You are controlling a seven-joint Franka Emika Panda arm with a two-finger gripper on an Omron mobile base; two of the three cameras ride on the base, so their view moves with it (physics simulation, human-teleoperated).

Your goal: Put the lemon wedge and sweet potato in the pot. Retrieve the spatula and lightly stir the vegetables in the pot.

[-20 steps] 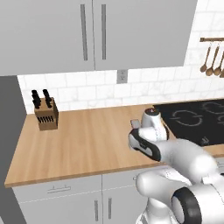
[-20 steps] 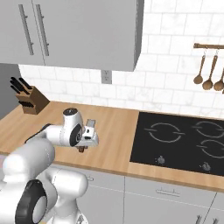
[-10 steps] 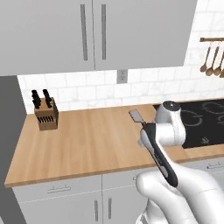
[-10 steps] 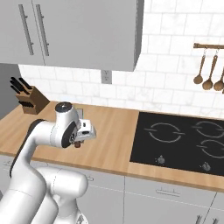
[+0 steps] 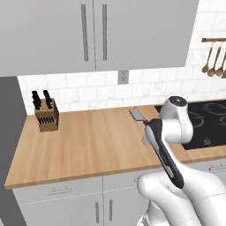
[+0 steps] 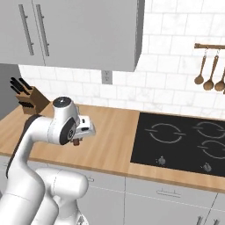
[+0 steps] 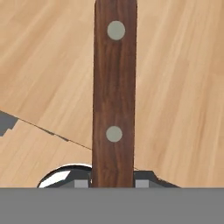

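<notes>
Raised since before, spatula [image 7: 114, 87] shows riveted reddish-brown handle.

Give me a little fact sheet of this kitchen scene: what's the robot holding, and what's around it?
claw: shut on the spatula's wooden handle
spatula: grey blade sticks out past the arm, above the counter
counter: light wood
knife block: at the counter's far left, by the wall
stovetop: black, to the arm's right; no pot on the part in view
hanging wooden spoons: on a wall rail above the stovetop

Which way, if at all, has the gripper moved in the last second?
Yes, slightly: the gripper, shut on the spatula, sits a little higher against the cooktop.
</notes>
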